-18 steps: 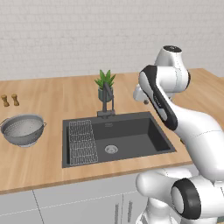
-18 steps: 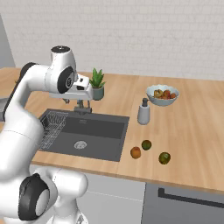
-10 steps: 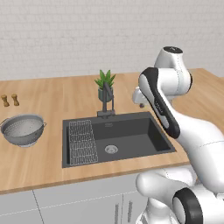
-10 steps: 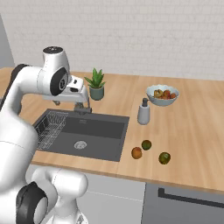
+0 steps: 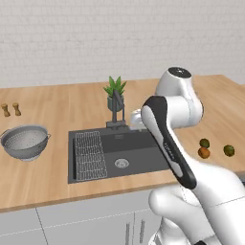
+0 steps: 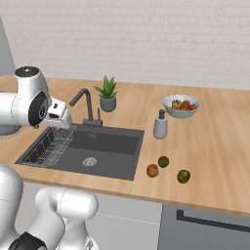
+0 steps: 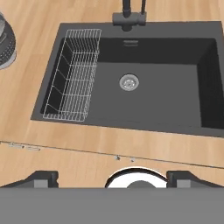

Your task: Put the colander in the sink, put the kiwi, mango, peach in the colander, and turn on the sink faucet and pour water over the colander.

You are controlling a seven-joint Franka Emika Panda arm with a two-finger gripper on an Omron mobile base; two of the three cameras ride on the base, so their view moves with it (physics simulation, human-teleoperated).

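The grey metal colander (image 5: 25, 141) stands on the counter left of the sink (image 5: 143, 158), and its rim shows at the left edge of the hand view (image 7: 5, 46). The dark faucet (image 5: 117, 107) rises behind the basin with no water running. On the counter to the right lie the orange-red peach (image 6: 153, 170) and two greenish fruits (image 6: 163, 161) (image 6: 183, 176), the kiwi and mango; I cannot tell which is which. My gripper (image 7: 113, 178) hangs open and empty above the sink's front edge, looking down at the drain (image 7: 129, 82).
A wire rack (image 7: 74, 74) fills the basin's left side. A potted plant (image 6: 107, 93) stands behind the faucet. A soap dispenser (image 6: 160, 125) and a pale blue fruit bowl (image 6: 181, 105) are right of the sink. Two small shakers (image 5: 11, 109) sit far left.
The arm has swung left, from the sink's right side to over its front. The gripper's fingers have spread open. The counter's things have not moved.
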